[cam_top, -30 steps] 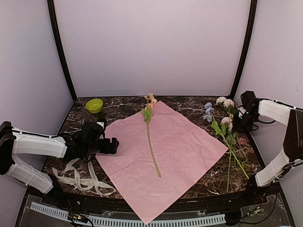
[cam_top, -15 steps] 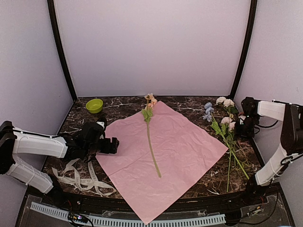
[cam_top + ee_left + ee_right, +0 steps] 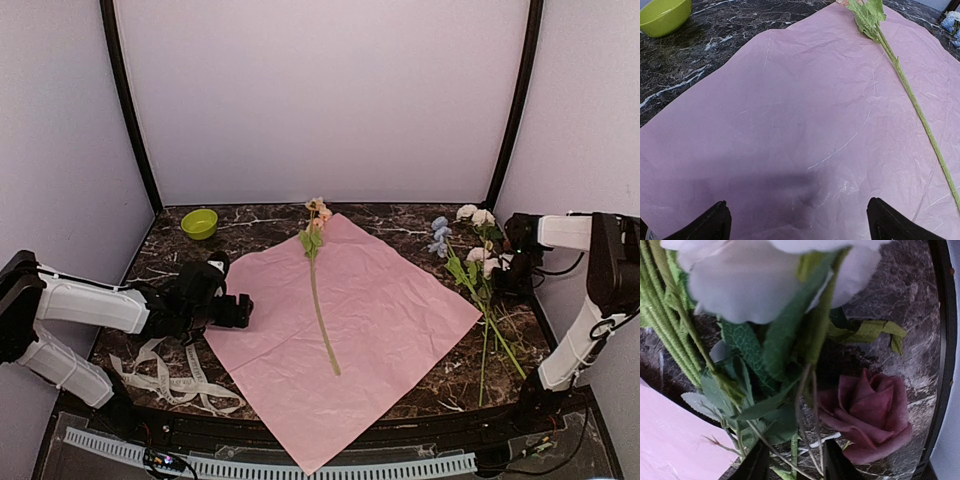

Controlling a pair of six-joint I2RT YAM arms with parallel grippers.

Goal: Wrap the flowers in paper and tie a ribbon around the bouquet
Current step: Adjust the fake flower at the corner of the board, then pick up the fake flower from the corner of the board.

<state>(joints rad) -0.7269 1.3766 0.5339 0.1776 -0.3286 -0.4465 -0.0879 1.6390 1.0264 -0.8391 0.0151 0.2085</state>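
Observation:
The pale pink paper [image 3: 370, 310] lies flat as a diamond on the dark marble table. One long-stemmed flower [image 3: 318, 295] lies on it, peach blooms at the far corner. The other flowers [image 3: 478, 275] lie in a bunch just off the paper's right corner. The ribbon [image 3: 170, 375] lies looped on the table at the near left. My left gripper [image 3: 240, 310] is open over the paper's left edge, and paper [image 3: 805, 115] fills the space between its fingertips [image 3: 717, 222]. My right gripper [image 3: 794, 465] is partly closed among the bunch, with thin stems [image 3: 807, 405] running between its fingers.
A small green bowl [image 3: 199, 222] stands at the far left of the table. A dark red rose [image 3: 870, 420] lies on the marble just right of my right gripper, under a large white bloom [image 3: 755, 285]. Black frame posts [image 3: 130, 110] and walls enclose the table.
My right arm has drawn in and its gripper has come down into the bunch of flowers. The left gripper has barely shifted at the paper's edge.

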